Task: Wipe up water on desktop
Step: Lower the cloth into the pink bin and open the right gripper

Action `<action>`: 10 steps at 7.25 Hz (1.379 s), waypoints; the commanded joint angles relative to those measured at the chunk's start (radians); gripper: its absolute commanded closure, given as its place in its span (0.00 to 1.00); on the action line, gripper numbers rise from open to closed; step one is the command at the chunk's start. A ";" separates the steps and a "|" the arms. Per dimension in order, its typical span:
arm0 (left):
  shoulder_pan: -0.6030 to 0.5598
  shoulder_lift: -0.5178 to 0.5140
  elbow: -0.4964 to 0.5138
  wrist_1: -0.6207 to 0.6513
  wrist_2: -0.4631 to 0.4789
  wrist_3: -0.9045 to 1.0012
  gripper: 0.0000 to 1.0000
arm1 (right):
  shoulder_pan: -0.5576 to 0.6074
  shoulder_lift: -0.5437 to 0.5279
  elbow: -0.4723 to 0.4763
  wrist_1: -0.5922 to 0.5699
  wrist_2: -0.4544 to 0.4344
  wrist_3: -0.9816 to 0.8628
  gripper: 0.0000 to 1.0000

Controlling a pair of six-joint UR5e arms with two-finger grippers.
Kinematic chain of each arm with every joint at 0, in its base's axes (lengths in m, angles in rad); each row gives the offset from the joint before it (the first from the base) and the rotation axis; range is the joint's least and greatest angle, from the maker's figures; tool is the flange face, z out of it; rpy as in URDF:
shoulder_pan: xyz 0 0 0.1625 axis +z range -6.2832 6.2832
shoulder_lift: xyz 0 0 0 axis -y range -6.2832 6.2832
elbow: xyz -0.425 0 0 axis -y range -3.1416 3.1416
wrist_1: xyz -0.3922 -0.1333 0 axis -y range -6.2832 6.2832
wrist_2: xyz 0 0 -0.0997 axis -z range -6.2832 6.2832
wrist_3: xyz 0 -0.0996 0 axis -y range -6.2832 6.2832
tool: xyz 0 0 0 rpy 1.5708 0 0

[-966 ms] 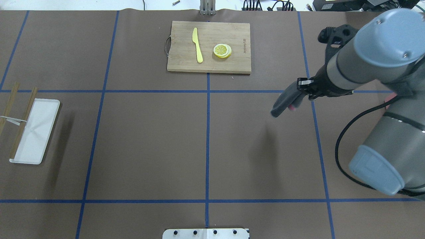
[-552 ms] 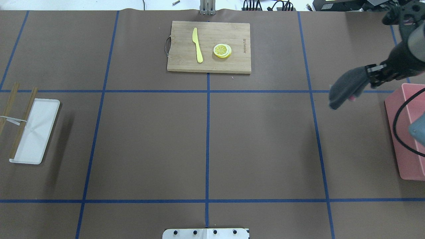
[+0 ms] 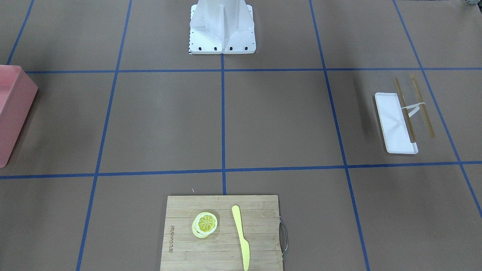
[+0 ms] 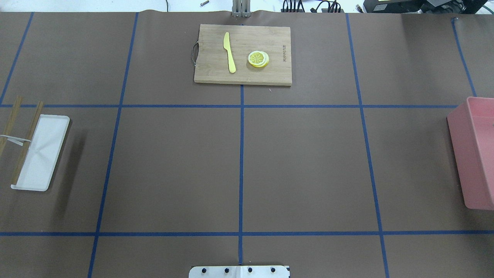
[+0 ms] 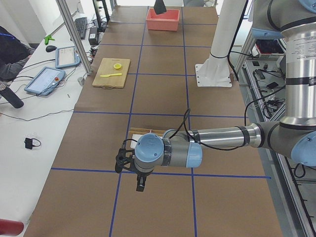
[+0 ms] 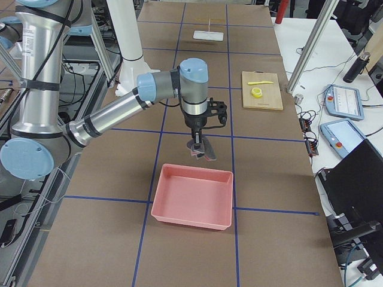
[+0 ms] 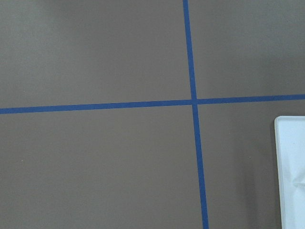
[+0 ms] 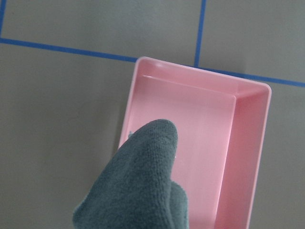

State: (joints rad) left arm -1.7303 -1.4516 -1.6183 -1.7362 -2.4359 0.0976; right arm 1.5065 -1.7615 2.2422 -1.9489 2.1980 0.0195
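The brown desktop [image 4: 173, 170] with its blue tape grid shows no water that I can make out. My right gripper [image 6: 199, 142] is out of the overhead view. It holds a grey cloth [image 8: 138, 195] hanging above the pink bin [image 8: 205, 129], near the bin's far rim in the exterior right view; the fingers show above the cloth [image 6: 204, 150]. My left gripper [image 5: 140, 185] points down over the desktop near a white tray [image 7: 293, 167]. It shows only in the exterior left view, so I cannot tell if it is open or shut.
A bamboo cutting board [image 4: 243, 54] with a yellow knife [image 4: 229, 52] and lemon slices [image 4: 258, 59] lies at the far middle. The white tray [image 4: 40, 152] with two chopsticks [image 4: 27, 141] lies at the left. The pink bin [image 4: 474, 154] stands at the right edge.
My right arm has swung right with the grey cloth, out of the overhead view, uncovering the pink bin. Nothing on the desktop has moved.
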 commanded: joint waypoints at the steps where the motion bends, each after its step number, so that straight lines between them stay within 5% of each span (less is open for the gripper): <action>1: 0.000 0.000 0.000 0.000 0.000 0.001 0.02 | 0.052 -0.119 -0.003 0.002 0.000 -0.067 1.00; 2: 0.001 0.000 0.000 0.000 0.000 0.001 0.02 | 0.052 -0.136 -0.003 0.002 0.000 -0.066 0.78; 6: 0.001 0.013 -0.002 0.000 0.000 0.004 0.02 | 0.049 -0.303 -0.003 0.175 0.000 -0.090 0.74; 7: 0.003 0.013 0.000 0.000 0.000 0.004 0.02 | 0.050 -0.293 -0.001 0.176 -0.009 -0.102 0.01; 10: 0.005 0.013 -0.002 0.000 0.000 0.004 0.02 | 0.051 -0.207 -0.105 0.192 -0.018 -0.093 0.00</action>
State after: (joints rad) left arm -1.7261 -1.4389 -1.6192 -1.7365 -2.4364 0.1012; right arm 1.5578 -1.9914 2.1949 -1.7691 2.1859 -0.0807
